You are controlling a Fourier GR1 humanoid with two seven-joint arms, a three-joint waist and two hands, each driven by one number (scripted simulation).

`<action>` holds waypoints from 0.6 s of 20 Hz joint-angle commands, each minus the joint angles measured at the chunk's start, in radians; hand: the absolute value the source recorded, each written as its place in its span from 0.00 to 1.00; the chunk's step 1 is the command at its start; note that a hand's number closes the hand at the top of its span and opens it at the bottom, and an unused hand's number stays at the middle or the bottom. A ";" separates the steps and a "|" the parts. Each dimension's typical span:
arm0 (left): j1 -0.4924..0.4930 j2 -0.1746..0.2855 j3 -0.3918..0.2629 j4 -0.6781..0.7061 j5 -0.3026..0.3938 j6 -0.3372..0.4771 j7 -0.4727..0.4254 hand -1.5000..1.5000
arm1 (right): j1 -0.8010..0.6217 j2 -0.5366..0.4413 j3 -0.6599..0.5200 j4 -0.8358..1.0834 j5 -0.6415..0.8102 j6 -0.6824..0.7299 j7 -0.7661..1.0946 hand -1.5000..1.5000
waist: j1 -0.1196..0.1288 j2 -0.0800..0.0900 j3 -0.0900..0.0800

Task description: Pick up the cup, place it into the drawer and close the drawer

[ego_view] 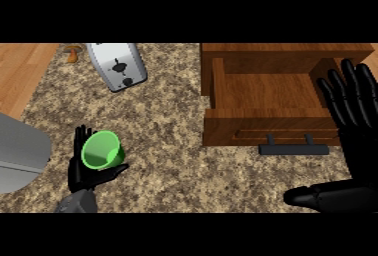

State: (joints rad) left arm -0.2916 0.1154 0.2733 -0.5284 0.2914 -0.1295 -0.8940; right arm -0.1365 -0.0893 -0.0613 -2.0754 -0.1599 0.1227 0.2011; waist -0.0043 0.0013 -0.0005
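The green cup (102, 150) is beside the open left hand (84, 175), fingers not yet curled round its wall; right hand (355, 117) fingers spread by the drawer (258, 121). Likely light, stiff, slippery.

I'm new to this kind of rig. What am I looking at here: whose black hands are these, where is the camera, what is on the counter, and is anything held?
The hands belong to a humanoid robot. The camera sits at its head, looking steeply down at a speckled counter. The left robot hand, at the view's left, is open beside a green cup, not yet holding it. The right robot hand rests open at the right edge, fingers up. Ahead stands an open wooden drawer with a black handle; the cup is not yet in it. A silver toaster sits further back on the left.
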 commanded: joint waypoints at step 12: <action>-0.084 -0.002 -0.001 0.108 -0.009 -0.072 -0.194 1.00 | -0.012 0.001 0.011 0.007 0.033 -0.014 -0.002 0.00 | -0.003 0.001 0.000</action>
State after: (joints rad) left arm -0.3583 0.1225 0.2698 -0.4324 0.2938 -0.2137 -0.9781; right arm -0.1420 -0.0826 -0.0487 -2.0747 -0.1423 0.1111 0.2049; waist -0.0053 0.0015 -0.0008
